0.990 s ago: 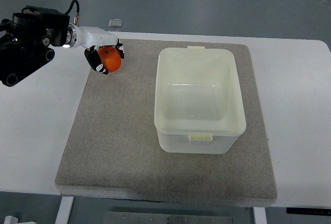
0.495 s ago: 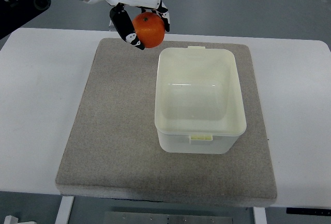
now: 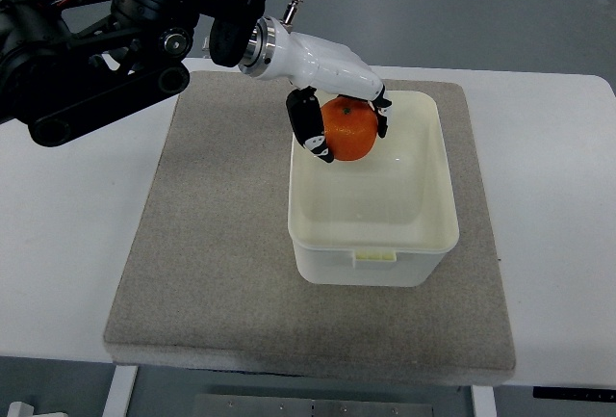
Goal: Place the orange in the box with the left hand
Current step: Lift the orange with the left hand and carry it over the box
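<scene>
The left hand (image 3: 339, 123) grips the orange (image 3: 348, 129), with its black-tipped fingers (image 3: 310, 131) curled around the fruit on the left and 1 more finger showing at the fruit's right side. The white shell of the hand runs up and left to a metal wrist ring, and behind that the black arm (image 3: 96, 51) crosses the top left corner of the picture, coming in from the left edge.

The orange hangs over the box (image 3: 372, 244), above its far left part, just inside the far rim and close to the left wall. It looks to be held clear of the box floor, though the steep downward view does not let me say how high. The box is a pale cream plastic tub, open at the top, with a small tab on the near rim and another on the far rim. Nothing else can be seen inside it.

The box stands on the right half of a grey felt mat (image 3: 212, 263), its far rim near the mat's far edge. The mat lies flat on a white table (image 3: 67, 244) and covers most of the middle of it, leaving bare white strips along the table's left and right edges.
</scene>
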